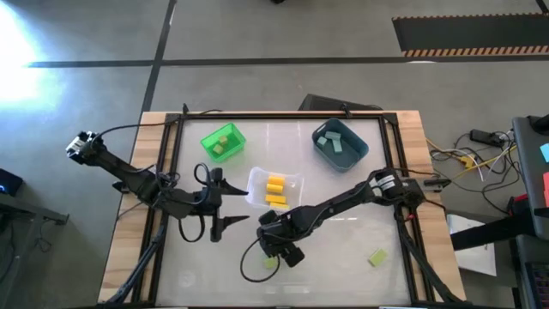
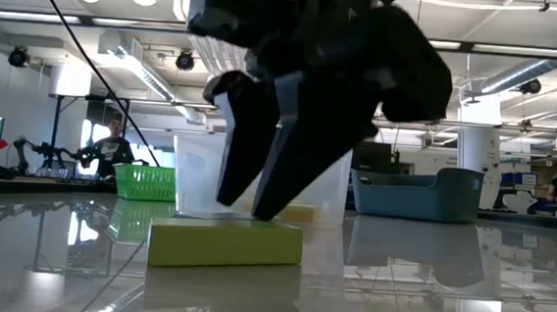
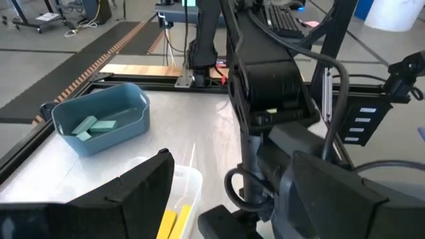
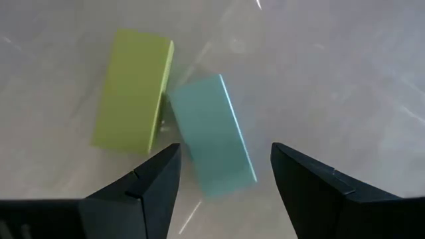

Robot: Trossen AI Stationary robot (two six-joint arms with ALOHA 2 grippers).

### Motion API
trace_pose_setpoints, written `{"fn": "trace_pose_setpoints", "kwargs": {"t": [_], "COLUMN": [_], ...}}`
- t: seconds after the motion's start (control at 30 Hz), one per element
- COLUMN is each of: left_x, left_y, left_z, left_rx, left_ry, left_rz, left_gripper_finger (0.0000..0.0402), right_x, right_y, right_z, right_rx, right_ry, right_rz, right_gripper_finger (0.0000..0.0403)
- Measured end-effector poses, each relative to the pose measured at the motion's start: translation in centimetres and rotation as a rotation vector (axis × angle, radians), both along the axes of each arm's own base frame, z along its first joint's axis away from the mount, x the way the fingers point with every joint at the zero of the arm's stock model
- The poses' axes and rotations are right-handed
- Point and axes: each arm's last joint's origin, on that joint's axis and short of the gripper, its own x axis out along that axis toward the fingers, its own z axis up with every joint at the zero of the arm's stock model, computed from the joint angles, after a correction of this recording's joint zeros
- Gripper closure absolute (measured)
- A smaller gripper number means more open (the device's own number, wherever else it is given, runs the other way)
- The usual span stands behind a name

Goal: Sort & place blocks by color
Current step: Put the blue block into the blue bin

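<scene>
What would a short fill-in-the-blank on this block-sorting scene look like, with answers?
1. The clear bin holds ___ blocks.
2. The teal blocks lie in the ___ bin.
3. Below the open right gripper, a teal block lies beside a ___ one.
4. The left gripper is ___.

Answers: yellow; blue-grey; green; open

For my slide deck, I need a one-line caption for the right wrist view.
Right gripper, fingers open, poised over a pale teal block lying against a light green block.

Robotics lab: exposed ceiling ducts point(image 2: 138, 53), cabled workbenches point(image 1: 489, 159).
</scene>
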Motion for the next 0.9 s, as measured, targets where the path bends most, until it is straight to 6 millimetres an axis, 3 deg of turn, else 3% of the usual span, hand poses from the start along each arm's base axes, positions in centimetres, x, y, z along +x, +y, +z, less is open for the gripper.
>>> {"fn": "trace_pose_setpoints", "kwargs": {"t": [0.13,0.27,0.5,0.6,0.77,0.9], "left_x": [0.0,0.0,-0.1,-0.1,-0.1,-0.1], "left_y": [0.0,0.0,0.0,0.1,0.1,0.0], "left_z": [0.0,0.0,0.2,0.3,0.1,0.1], "left_rx": [-0.002,-0.004,0.011,0.018,0.014,0.013], "left_ry": [0.000,-0.002,-0.005,-0.007,-0.002,-0.002], "left_rz": [0.001,0.001,-0.004,-0.007,-0.005,-0.004], "left_gripper_finger": [0.0114,0.0114,0.0114,0.0114,0.0114,0.0114], "right_x": [0.3,0.4,0.4,0.4,0.2,-0.9], "right_y": [0.1,0.1,0.1,0.1,0.4,0.9], "right_z": [-1.7,-2.1,-2.1,-2.1,-1.0,2.2], "right_rx": [-0.012,-0.016,-0.014,-0.012,0.001,0.039], "right_ry": [0.028,0.028,0.026,0.024,0.009,-0.010], "right_rz": [-0.011,0.004,0.001,-0.010,-0.058,-0.100], "right_gripper_finger": [0.0179,0.0186,0.0287,0.0289,0.0289,0.0289]}}
